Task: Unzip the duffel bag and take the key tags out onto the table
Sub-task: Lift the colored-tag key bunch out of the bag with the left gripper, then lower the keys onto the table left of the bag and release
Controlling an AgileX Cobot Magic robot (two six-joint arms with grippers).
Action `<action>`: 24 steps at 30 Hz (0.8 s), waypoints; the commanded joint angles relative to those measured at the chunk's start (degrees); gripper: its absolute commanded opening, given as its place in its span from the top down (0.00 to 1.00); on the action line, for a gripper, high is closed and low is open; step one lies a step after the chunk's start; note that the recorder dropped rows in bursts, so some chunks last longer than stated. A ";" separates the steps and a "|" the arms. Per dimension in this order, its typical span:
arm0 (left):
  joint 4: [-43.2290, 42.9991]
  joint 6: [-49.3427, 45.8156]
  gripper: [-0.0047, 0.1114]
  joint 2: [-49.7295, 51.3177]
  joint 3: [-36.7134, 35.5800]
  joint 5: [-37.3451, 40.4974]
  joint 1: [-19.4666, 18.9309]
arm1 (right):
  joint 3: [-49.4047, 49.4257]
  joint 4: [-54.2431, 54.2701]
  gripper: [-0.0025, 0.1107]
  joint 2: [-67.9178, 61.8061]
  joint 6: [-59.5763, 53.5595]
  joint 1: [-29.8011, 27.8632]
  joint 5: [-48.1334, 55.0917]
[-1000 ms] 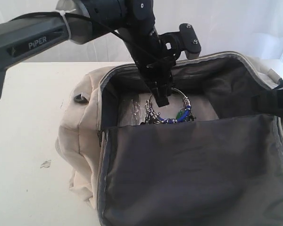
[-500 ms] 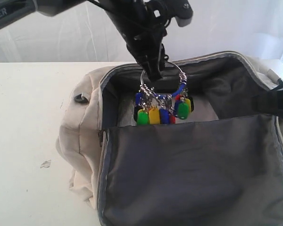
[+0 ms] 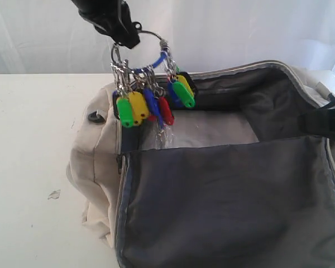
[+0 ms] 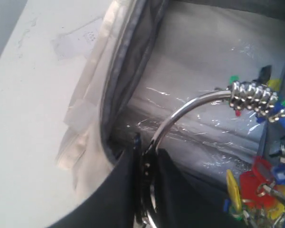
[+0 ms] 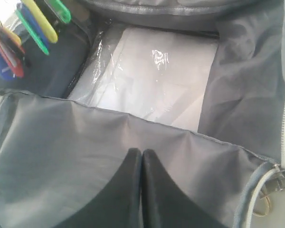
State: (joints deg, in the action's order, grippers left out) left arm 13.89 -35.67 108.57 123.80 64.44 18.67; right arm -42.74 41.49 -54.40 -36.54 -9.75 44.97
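though cropped, left tool [image 3: 127,39] grips key tags [image 3: 138,106].

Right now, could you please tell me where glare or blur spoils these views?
Exterior view: washed-out backdrop, the left gripper a dark silhouette. Left wrist view: the key tags are blurred. Right wrist view: glare spots on the plastic sheet.

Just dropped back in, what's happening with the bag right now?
The duffel bag lies unzipped and open on the table. The left gripper clamps its jaws on the metal ring of the key tags, which hang in the air over the bag's open rim, not yet on the table. The right gripper is shut over the grey lining flap; it pinches no fabric.
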 commanded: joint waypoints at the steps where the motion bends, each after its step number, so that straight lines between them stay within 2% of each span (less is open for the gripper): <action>1: 1.08 0.06 0.96 -4.91 0.13 4.68 -7.05 | 0.22 -0.09 0.98 -0.02 -0.70 0.02 -0.44; 6: 0.94 3.36 0.96 -8.82 -0.10 5.52 -19.90 | 0.22 -0.09 0.98 -0.02 -0.70 0.02 -0.44; 10: 1.15 4.04 0.96 -8.91 -4.61 5.52 -24.78 | 0.22 -0.09 0.98 -0.02 -0.70 0.02 -0.44; 14: 1.59 3.82 0.96 -8.91 -15.04 5.52 -26.65 | 0.22 -0.09 0.98 -0.02 -0.70 0.02 -0.44; 16: 2.20 3.47 0.96 -8.91 -23.66 0.47 -26.53 | 0.22 -0.09 0.98 -0.02 -0.70 0.02 -0.44; 24: 4.61 2.10 0.96 -8.12 -44.10 -15.92 -26.53 | 0.22 -0.10 0.98 -0.02 -0.70 0.02 -0.55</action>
State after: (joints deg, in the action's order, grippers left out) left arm 16.15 -33.00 100.36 84.67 52.88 -7.90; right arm -42.74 41.55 -54.40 -36.54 -9.75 44.74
